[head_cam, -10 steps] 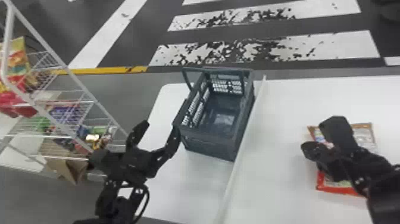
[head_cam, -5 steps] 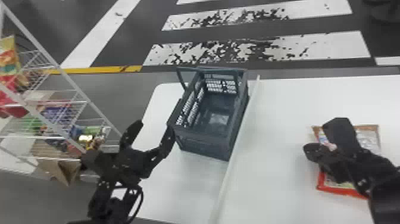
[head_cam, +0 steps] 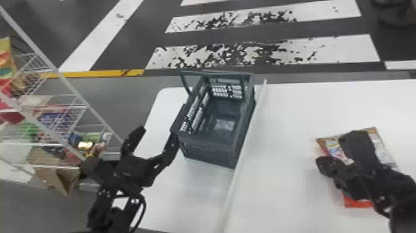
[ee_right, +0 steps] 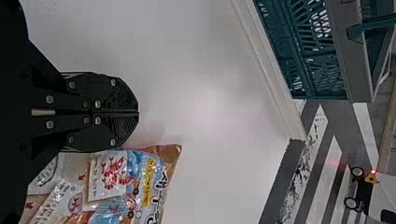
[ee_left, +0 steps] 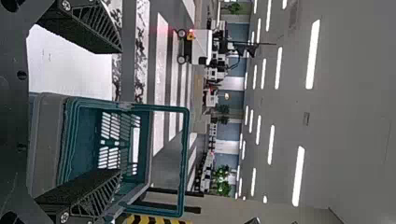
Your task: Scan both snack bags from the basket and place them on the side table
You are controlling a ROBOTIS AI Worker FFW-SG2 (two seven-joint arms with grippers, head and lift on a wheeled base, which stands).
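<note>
While the right hand [head_cam: 324, 164] is down low at the table, a snack bag [ee_right: 149, 182] lies alongside.

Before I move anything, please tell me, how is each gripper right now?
Left gripper: open, fingers wide apart at the basket, holding nothing.
Right gripper: closed, fingertips together, nothing between them, near a snack bag.

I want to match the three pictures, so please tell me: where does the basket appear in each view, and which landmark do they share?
Head view: basket, near the middle, just left of the white ledge.
Left wrist view: basket, partly behind a finger of the left end effector.
Right wrist view: basket, across the white ledge from the right end effector.
Shared landmark: the white floor stripes.
</note>
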